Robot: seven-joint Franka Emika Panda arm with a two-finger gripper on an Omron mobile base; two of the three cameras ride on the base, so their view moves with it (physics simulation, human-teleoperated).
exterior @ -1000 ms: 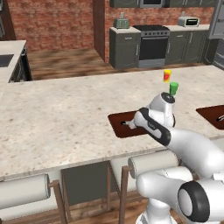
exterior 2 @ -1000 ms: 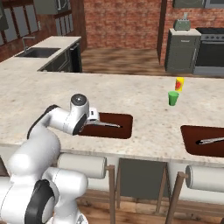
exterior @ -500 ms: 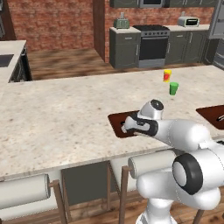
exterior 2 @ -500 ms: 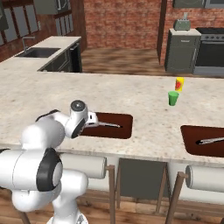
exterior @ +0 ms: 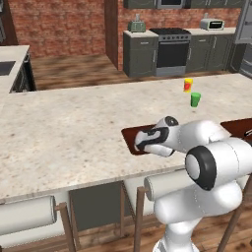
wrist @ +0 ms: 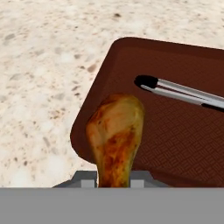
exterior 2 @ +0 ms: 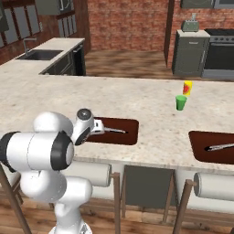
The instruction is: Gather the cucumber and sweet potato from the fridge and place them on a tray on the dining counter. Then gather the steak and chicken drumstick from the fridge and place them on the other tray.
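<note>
A browned chicken drumstick [wrist: 116, 135] hangs in my gripper [wrist: 113, 183], which is shut on its thin end. It is held just above the near left corner of a dark brown tray [wrist: 175, 140] on the dining counter, partly over the rim. Metal tongs [wrist: 183, 92] lie inside that tray. From the base, my gripper [exterior: 141, 145] is low over the tray's [exterior: 130, 135] left end, and in the right base view the tray [exterior 2: 130, 136] holds the tongs [exterior 2: 114, 130]. A second brown tray [exterior 2: 201, 142] lies to the right. Cucumber, sweet potato and steak are out of view.
A green cup [exterior: 196, 99] and a yellow-red cup [exterior: 188, 84] stand on the counter behind the trays. The second tray holds another pair of tongs [exterior 2: 221, 146]. Padded stools [exterior 2: 91, 173] sit under the counter's near edge. Bare marble counter [exterior: 59, 133] stretches to the left.
The hand with the drumstick has drifted left and nearer, down toward the tray's near left corner, and the elbow has swung round. Cups and trays have stayed put.
</note>
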